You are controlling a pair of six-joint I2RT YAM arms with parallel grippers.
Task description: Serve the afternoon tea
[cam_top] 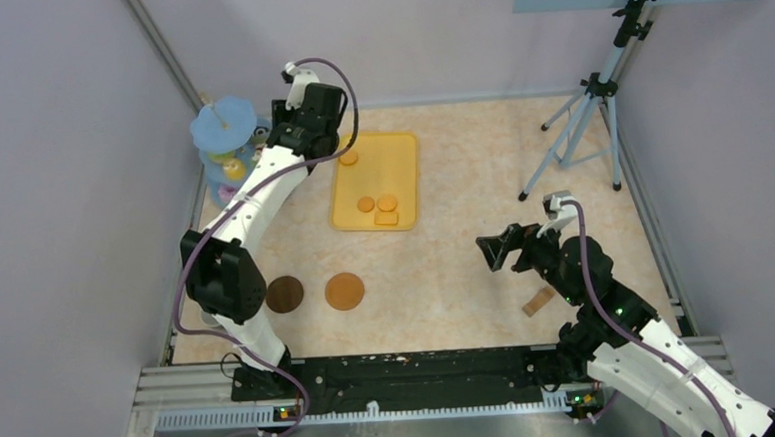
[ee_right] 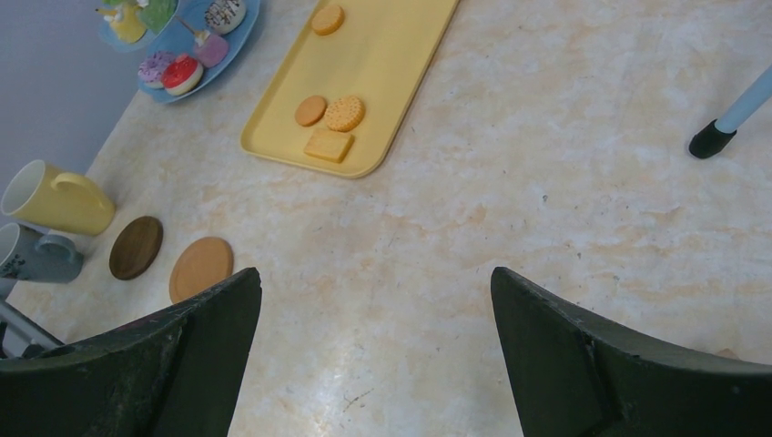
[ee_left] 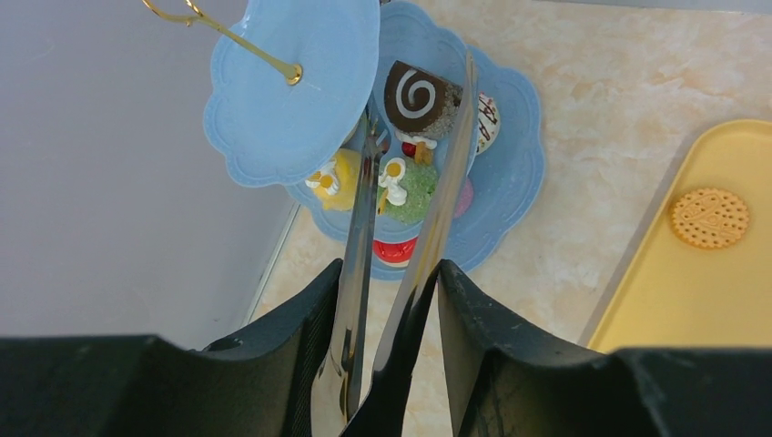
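Note:
My left gripper [ee_left: 390, 266] is shut on the long metal tongs [ee_left: 362, 228] and holds them over the blue tiered stand [ee_left: 510, 173] at the far left [cam_top: 224, 127]. The tong arms are apart and lie either side of a green cake [ee_left: 414, 187]. A chocolate swirl roll [ee_left: 414, 96], a yellow cake [ee_left: 341, 177] and a red cake [ee_left: 393, 250] sit near it. Orange biscuits [cam_top: 377, 207] lie on the yellow tray [cam_top: 400, 153]. Two brown coasters [cam_top: 284, 294] [cam_top: 344, 291] lie at the near left. A yellow mug [ee_right: 59, 200] and a grey-white mug [ee_right: 36, 255] stand beside them. My right gripper [cam_top: 495, 251] is open and empty over bare table.
A camera tripod [cam_top: 589, 118] stands at the far right. A small wooden block [cam_top: 538, 302] lies by my right arm. Purple walls close in the left, back and right. A metal rail [cam_top: 422, 372] runs along the near edge.

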